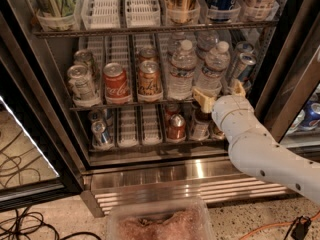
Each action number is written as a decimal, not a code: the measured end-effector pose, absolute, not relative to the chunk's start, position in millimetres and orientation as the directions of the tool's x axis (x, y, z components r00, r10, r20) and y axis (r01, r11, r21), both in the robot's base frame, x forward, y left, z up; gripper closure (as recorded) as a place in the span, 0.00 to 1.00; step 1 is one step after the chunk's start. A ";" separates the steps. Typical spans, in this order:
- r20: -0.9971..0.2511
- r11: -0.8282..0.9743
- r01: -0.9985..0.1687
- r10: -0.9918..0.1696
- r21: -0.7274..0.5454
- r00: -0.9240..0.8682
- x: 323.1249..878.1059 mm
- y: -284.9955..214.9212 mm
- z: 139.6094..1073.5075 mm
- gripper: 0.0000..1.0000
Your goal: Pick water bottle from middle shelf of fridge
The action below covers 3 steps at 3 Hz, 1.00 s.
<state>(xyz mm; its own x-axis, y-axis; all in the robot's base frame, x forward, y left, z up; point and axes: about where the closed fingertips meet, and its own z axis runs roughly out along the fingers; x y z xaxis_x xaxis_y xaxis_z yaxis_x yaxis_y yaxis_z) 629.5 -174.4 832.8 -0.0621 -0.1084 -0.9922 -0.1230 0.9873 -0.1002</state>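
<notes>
The fridge stands open, with a ribbed steel grille at its base. On the middle shelf two clear water bottles with white caps stand side by side, one left of the other; a third shows behind them. My gripper, on a white arm coming in from the lower right, is at the shelf's front edge by the base of the right bottle. It is open, with one tan finger left of the bottle's base and the other to its right.
Left of the bottles stand a brown can, a red cola can and silver cans. More cans stand on the right. The bottom shelf holds small cans. A plastic tub and cables lie on the floor.
</notes>
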 end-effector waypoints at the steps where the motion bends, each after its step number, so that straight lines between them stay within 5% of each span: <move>1: -0.991 0.986 -0.099 -0.135 -0.133 -0.015 630.1 -169.2 833.4 0.28; 2: -0.990 0.985 -0.099 -0.140 -0.138 -0.009 630.6 -167.6 832.8 0.31; 3: -0.988 0.984 -0.095 -0.153 -0.152 0.000 632.3 -168.0 834.7 0.48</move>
